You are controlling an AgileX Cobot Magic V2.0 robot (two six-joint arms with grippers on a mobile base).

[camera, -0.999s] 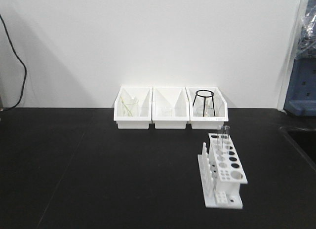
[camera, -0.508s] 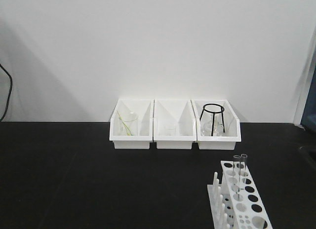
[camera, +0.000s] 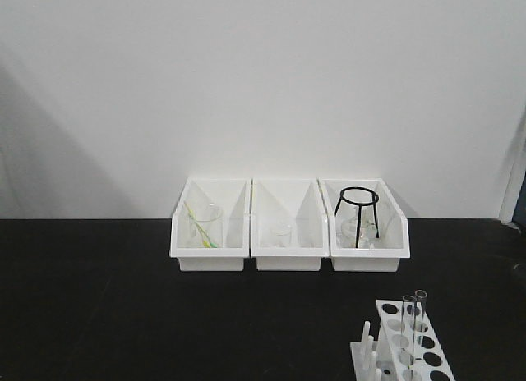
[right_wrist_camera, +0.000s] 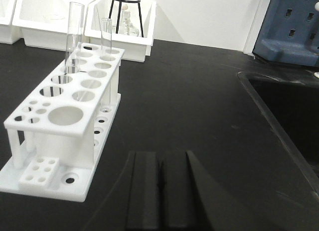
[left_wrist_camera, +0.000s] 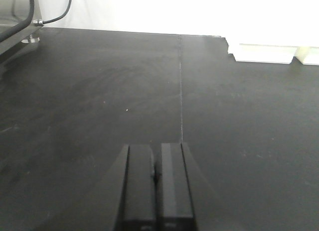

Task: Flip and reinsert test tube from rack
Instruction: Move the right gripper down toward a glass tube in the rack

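The white rack (right_wrist_camera: 65,126) stands on the black table, left of my right gripper (right_wrist_camera: 160,161); it also shows at the bottom right of the front view (camera: 411,348). Two clear test tubes stand upright in its far holes: one (right_wrist_camera: 74,37) at the left row, one (right_wrist_camera: 105,57) at the right row; both show in the front view (camera: 420,311). My right gripper is shut and empty, low over the table beside the rack's near end. My left gripper (left_wrist_camera: 156,156) is shut and empty over bare table, far from the rack.
Three white open-front bins (camera: 288,225) stand against the back wall, holding beakers and a black wire tripod (camera: 358,217). A sunken sink (right_wrist_camera: 289,111) lies right of the right gripper. A blue object (right_wrist_camera: 291,22) stands at the far right.
The front view has tilted up and shifted: bins and rack sit lower in frame, the rack now partly cut off at the bottom. The objects themselves have not moved.
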